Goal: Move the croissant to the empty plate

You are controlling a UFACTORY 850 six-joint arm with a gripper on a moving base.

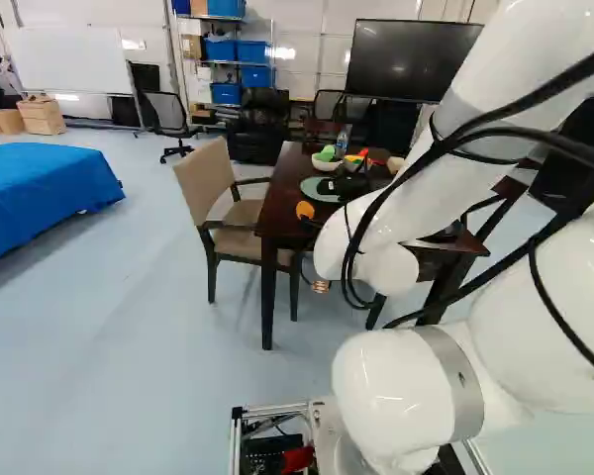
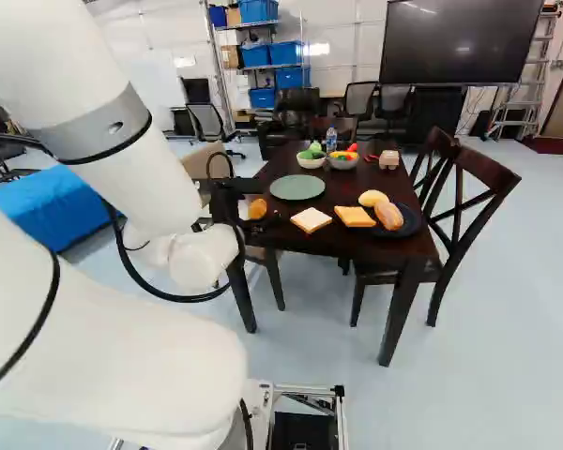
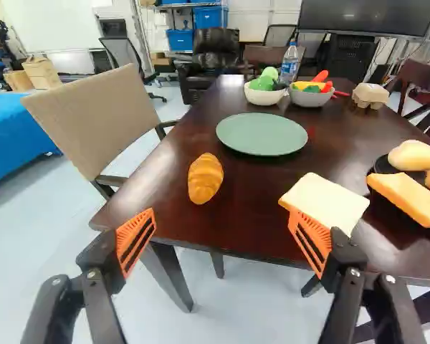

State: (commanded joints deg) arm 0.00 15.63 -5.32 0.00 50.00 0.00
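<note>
On the table (image 3: 251, 193), your croissant (image 3: 205, 178) lies off the plate (image 3: 262, 134). Your gripper (image 3: 222, 213) is released, empty (fingers wide). Pick, carry, place: all left to do.

fingers (image 3: 135, 241) wide apart; croissant (image 3: 205, 178) ahead on table (image 3: 254, 208); green plate (image 3: 262, 134) beyond

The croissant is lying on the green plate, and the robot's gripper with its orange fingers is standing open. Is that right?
Not quite: the wrist view shows the croissant lying directly on the dark table, beside the green plate, not on it. The gripper with its orange fingers is indeed open.
</note>
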